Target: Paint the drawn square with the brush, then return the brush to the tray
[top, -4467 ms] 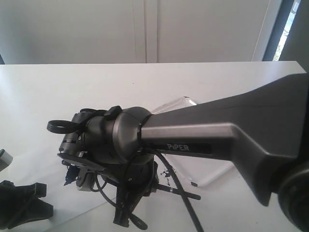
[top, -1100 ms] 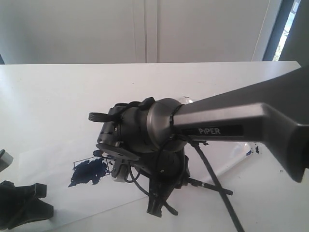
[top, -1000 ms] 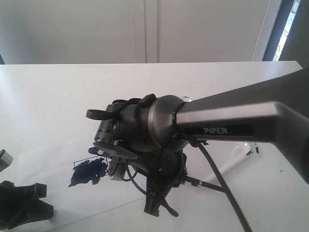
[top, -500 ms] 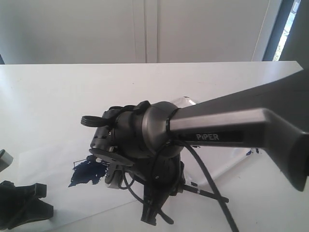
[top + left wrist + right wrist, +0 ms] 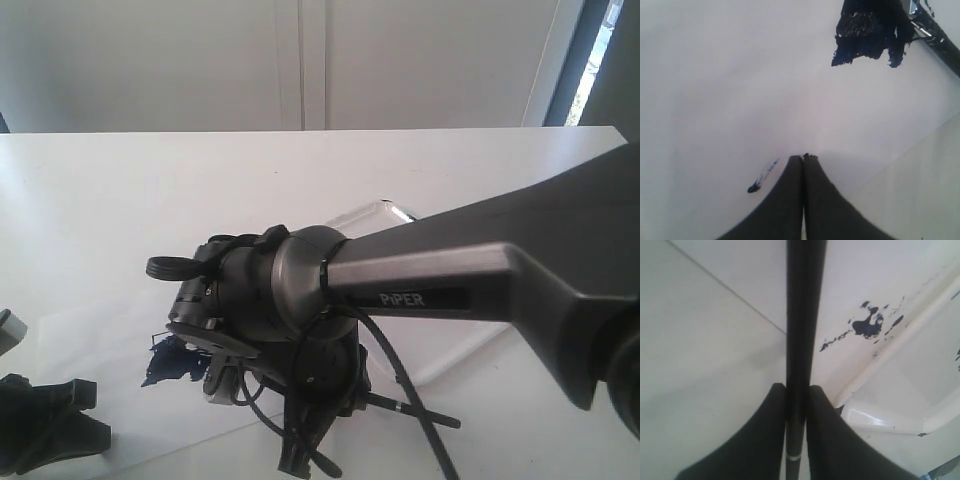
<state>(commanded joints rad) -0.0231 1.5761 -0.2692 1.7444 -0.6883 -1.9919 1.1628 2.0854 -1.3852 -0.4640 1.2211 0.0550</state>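
Observation:
The drawn square (image 5: 165, 362) is blotched with dark blue paint on the white paper; part of it is hidden behind my right wrist. It also shows in the left wrist view, drawn square (image 5: 867, 30). My right gripper (image 5: 325, 385) hangs just right of the blotch, shut on the brush (image 5: 415, 410), whose black handle sticks out to the right. In the right wrist view the brush (image 5: 802, 315) runs straight between the right gripper (image 5: 796, 387) fingers. The brush (image 5: 935, 35) slants down to the blotch. The clear tray (image 5: 380, 212) peeks out behind the arm. My left gripper (image 5: 803, 157) is shut and empty.
The right arm's grey link (image 5: 480, 270) fills the right half of the exterior view. The left gripper (image 5: 45, 425) is held well above the table. A small paint streak (image 5: 762, 177) marks the paper. The tray rim (image 5: 890, 355) has paint flecks (image 5: 865, 325) beside it.
Over the last second my right gripper has swept left with the brush and now covers more of the blue blotch. The left gripper has stayed put.

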